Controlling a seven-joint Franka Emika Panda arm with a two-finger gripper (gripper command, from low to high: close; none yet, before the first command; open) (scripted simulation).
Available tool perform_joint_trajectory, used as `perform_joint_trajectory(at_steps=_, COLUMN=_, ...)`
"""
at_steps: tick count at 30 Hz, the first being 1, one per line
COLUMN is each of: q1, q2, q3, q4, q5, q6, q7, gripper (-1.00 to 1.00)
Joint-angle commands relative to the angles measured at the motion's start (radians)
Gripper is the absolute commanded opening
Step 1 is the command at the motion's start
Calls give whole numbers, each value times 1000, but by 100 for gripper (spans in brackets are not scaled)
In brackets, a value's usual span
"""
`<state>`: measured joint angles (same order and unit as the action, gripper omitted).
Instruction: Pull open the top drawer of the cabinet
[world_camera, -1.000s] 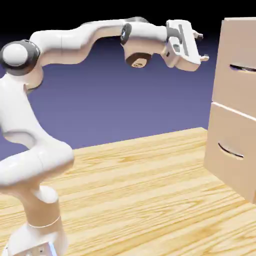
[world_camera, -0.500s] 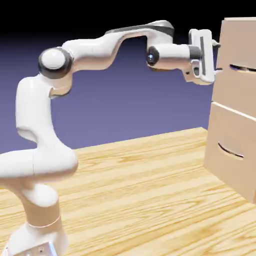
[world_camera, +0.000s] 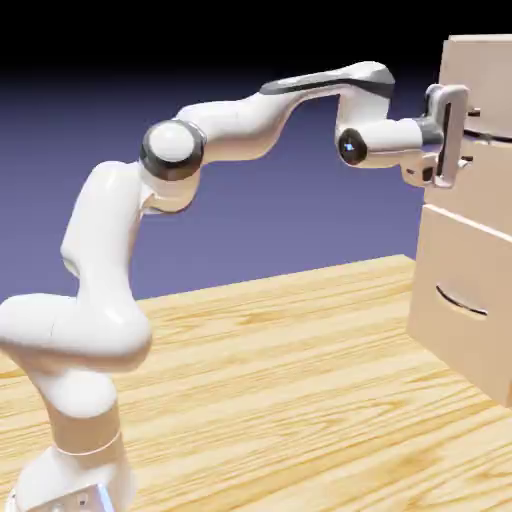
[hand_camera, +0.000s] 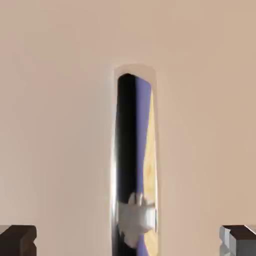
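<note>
The top drawer (world_camera: 440, 180) is the upper of two stacked in the cabinet (world_camera: 465, 300), at the exterior view's right; its flat beige front sits flush, with no gap visible above the seam over the lower drawer (world_camera: 460, 345).

The arm (world_camera: 235, 130), white with dark joint rings, rises from the left, bends over and reaches right to the drawer front. The gripper (world_camera: 468, 140) is at its end, the hand's long side upright. Its fingers stand wide apart, one above the other, pointing at the drawer front. Nothing is clamped between them. Whether a fingertip touches the drawer front cannot be told.

The table (world_camera: 270, 400) is light wood with a streaked grain and runs beneath both arm and cabinet. The backdrop (world_camera: 270, 220) is blue-violet, darkening to black at the top.

The top drawer lies directly ahead of the gripper. Its handle (hand_camera: 135, 150), a shiny curved bar, runs up and down the middle of the hand view, between the two spread fingertips, clear of both to either side. The bar mirrors black, violet and wood tones, plus a pale gripper-like shape near its lower part. The lower handle (world_camera: 461, 301), thin and dark, is below and well apart from the gripper.
</note>
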<state>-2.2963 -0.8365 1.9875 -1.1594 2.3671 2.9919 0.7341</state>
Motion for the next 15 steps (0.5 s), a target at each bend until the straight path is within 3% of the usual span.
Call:
perform_joint_trajectory(at_steps=1, q1=-6, q2=-3, q3=3, q4=6, q5=-5, q6=1, q7=7, gripper=0)
perform_joint_trajectory(at_steps=2, q1=-6, q2=-3, q3=3, q4=6, q5=-5, q6=1, q7=7, gripper=-100)
perform_joint_trajectory(at_steps=15, q1=404, q2=142, q3=-296, q4=-416, q5=222, q6=-95, q7=-286, gripper=-100)
